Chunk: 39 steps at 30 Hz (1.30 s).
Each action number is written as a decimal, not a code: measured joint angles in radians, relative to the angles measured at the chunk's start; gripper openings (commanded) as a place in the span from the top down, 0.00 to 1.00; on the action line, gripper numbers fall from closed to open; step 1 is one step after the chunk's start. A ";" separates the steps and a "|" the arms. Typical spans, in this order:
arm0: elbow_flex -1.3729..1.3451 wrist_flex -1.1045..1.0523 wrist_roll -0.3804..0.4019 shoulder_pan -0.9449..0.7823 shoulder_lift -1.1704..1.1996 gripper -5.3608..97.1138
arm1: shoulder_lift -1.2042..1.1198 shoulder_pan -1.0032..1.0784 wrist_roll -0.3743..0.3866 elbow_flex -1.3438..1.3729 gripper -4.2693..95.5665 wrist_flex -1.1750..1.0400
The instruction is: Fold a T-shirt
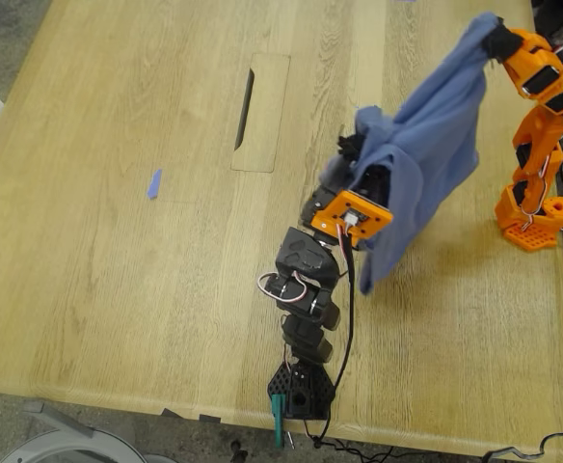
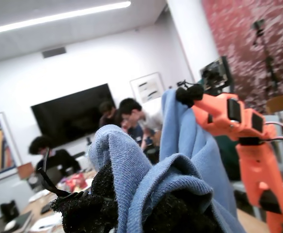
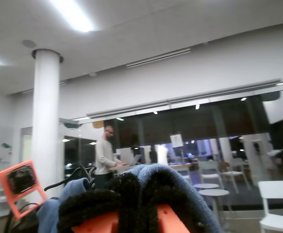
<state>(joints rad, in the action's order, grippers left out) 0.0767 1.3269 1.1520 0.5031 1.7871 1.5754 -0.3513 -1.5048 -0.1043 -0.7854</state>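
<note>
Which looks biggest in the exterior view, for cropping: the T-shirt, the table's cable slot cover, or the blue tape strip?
1. T-shirt, held up off the table
2. cable slot cover
3. blue tape strip, by far the smallest

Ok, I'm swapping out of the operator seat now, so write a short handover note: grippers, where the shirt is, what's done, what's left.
My first gripper (black arm): shut on the T-shirt, at a bunched edge.
My second gripper (orange arm): shut on the T-shirt, holding another edge higher up, near the exterior view's top right.
The T-shirt hangs between the two grippers, lifted, a loose end drooping toward the table; whether it touches, I can't tell.
Done: shirt picked up by both arms.
Left: lay it out flat and make every fold; no fold is visible yet.
</note>
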 measured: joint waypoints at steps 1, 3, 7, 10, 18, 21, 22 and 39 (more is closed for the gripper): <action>0.000 0.002 0.000 0.017 0.005 0.95 | 0.000 -0.018 -0.005 -0.003 0.96 -0.003; 0.000 0.002 0.000 0.054 0.012 0.95 | 0.002 -0.057 -0.011 -0.008 0.96 -0.012; 0.000 0.009 0.000 0.135 0.021 0.95 | 0.003 -0.135 -0.020 -0.009 0.96 -0.040; 0.000 0.046 0.000 0.204 0.032 0.95 | 0.008 -0.181 -0.025 -0.009 0.96 -0.058; -0.009 0.115 -0.012 0.377 0.038 0.95 | 0.092 -0.216 -0.031 0.098 0.96 -0.057; -0.020 0.118 -0.012 0.414 0.041 0.95 | 0.130 -0.261 -0.074 0.161 0.96 -0.044; -0.023 0.118 -0.012 0.426 0.046 0.95 | 0.137 -0.275 -0.078 0.172 0.96 -0.044; -0.054 0.222 0.037 0.604 0.057 0.95 | 0.166 -0.364 -0.054 0.189 0.96 -0.285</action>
<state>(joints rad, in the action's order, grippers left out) 0.0230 1.5493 1.1888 1.1075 1.8438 1.7411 -0.7148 -1.5585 0.0844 -1.0707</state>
